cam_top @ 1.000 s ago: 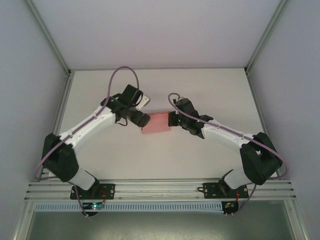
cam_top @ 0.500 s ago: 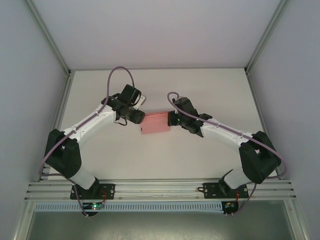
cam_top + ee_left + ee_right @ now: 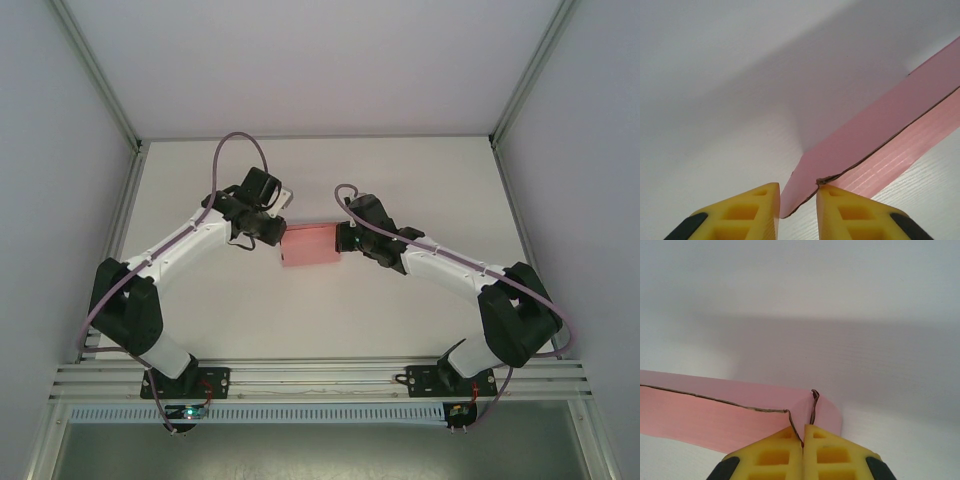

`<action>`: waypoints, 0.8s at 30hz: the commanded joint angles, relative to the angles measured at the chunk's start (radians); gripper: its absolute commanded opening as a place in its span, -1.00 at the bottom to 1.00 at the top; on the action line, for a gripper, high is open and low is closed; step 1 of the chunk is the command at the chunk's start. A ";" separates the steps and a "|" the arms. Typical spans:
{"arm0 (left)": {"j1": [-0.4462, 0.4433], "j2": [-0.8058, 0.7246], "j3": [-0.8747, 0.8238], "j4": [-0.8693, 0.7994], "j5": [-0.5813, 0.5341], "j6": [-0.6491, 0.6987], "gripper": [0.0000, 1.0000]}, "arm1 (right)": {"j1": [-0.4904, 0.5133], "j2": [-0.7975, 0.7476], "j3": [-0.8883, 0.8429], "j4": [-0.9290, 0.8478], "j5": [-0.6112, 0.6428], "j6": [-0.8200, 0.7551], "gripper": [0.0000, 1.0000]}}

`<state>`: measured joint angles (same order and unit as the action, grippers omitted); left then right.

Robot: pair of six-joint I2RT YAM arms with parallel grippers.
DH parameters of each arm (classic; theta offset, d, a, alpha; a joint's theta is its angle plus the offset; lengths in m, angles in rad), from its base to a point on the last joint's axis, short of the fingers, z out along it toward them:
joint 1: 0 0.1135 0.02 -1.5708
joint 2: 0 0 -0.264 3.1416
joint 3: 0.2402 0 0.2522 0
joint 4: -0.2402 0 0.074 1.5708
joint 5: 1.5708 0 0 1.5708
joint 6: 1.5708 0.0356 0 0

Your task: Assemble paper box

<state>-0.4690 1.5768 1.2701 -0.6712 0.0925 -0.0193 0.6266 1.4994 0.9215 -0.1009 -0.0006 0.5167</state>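
Observation:
The pink paper box [image 3: 312, 246] is held up mid-table between both arms. My left gripper [image 3: 277, 234] is at its left end. In the left wrist view the box's [image 3: 865, 135] near corner sits between the yellow fingers [image 3: 755, 210], the jaws narrowed onto it and both tips touching card. My right gripper [image 3: 343, 238] is at the right end. Through the right wrist camera its fingers [image 3: 837, 452] are pinched shut on a thin end flap of the box [image 3: 705, 415], whose brown cut edge runs into the jaws.
The white table [image 3: 330, 320] is walled on three sides, with aluminium posts [image 3: 128, 140] at the back corners. A slotted rail [image 3: 320, 378] with both arm bases runs along the near edge.
The left gripper's jaws have narrowed onto the box's left end, and that arm has drawn slightly back and left. The right arm has held still.

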 commanded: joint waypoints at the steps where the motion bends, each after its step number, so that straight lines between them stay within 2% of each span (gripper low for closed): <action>1: 0.011 0.018 0.019 0.002 0.016 0.004 -0.48 | 0.013 0.018 0.002 -0.108 -0.020 -0.022 -1.00; 12: 0.012 0.021 0.014 -0.008 -0.002 0.007 -0.48 | 0.013 0.017 0.004 -0.111 -0.022 -0.029 -1.00; 16: 0.012 0.026 0.031 -0.023 -0.006 -0.026 -0.80 | 0.013 0.021 0.008 -0.117 -0.025 -0.030 -1.00; 24: 0.015 0.069 0.102 -0.098 0.056 -0.232 -1.00 | 0.044 0.028 0.025 -0.158 0.057 -0.039 -1.00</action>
<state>-0.4690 1.6287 1.3266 -0.7147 0.1047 -0.1364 0.6464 1.4998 0.9405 -0.1421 0.0200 0.4953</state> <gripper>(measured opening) 0.052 0.049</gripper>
